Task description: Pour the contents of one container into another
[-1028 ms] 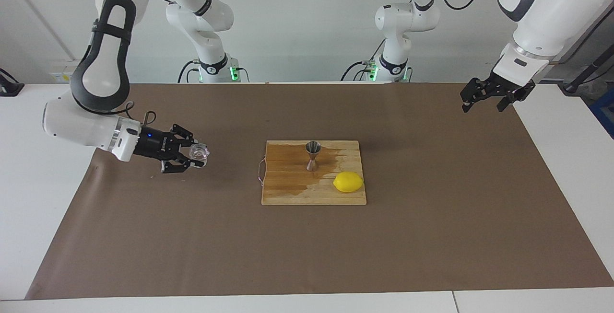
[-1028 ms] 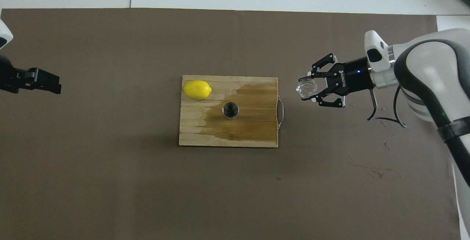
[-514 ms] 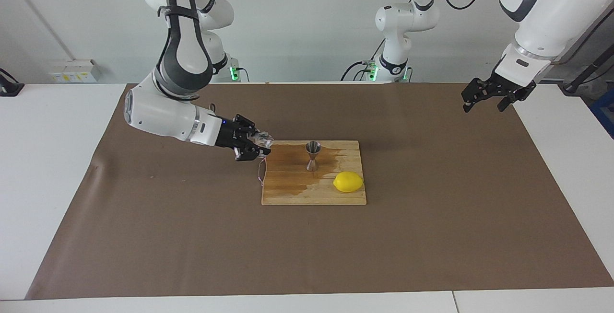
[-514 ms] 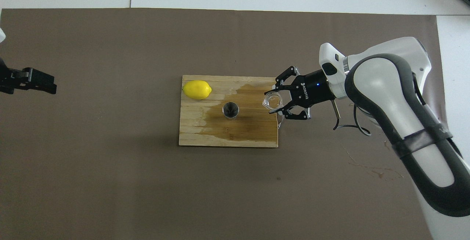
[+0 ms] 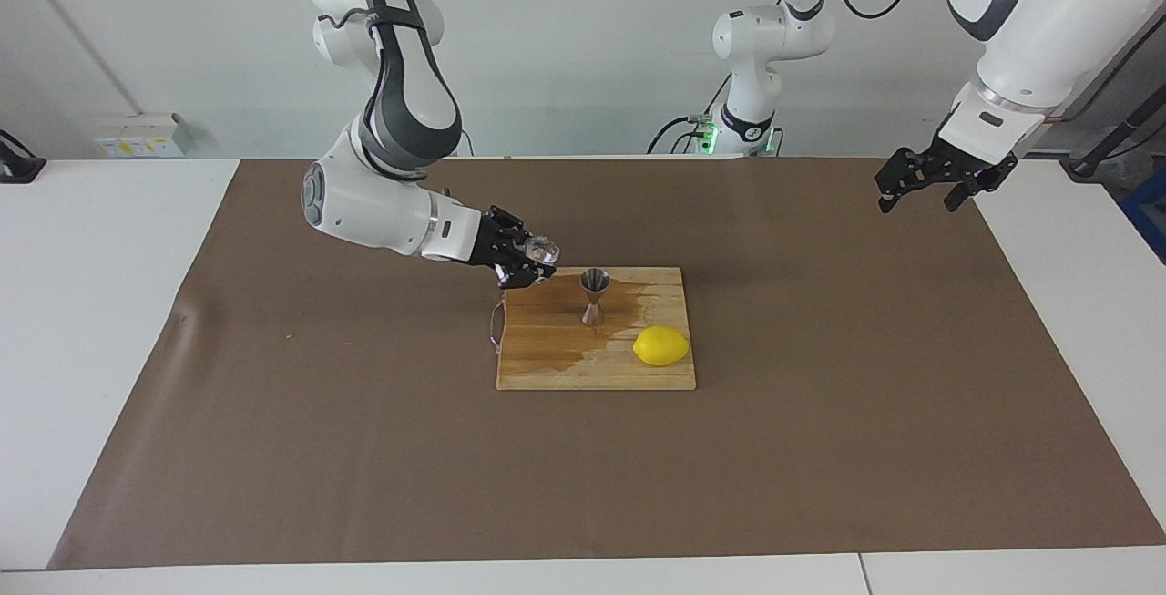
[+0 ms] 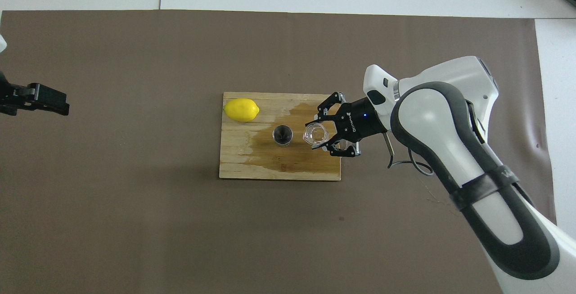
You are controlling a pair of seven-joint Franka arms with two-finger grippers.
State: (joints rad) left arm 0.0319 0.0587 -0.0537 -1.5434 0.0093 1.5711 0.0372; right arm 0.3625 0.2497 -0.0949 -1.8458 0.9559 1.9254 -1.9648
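Since the earlier frame the right gripper (image 5: 537, 262) has travelled from the brown paper to above the wet cutting board (image 5: 556, 367), pinching the clear glass cup (image 5: 542, 251), whose contents cannot be told. Beside it the steel jigger (image 5: 594, 296) stands upright on the board, near the lemon (image 5: 661, 346). White lettering on the gripper is unreadable. Waiting over the table's edge, the left gripper (image 5: 929, 187) hangs spread.

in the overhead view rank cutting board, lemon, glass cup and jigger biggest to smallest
1. cutting board
2. lemon
3. glass cup and jigger: they look about alike. The cup is raised in the right gripper, so nearer the camera; I won't rank them.
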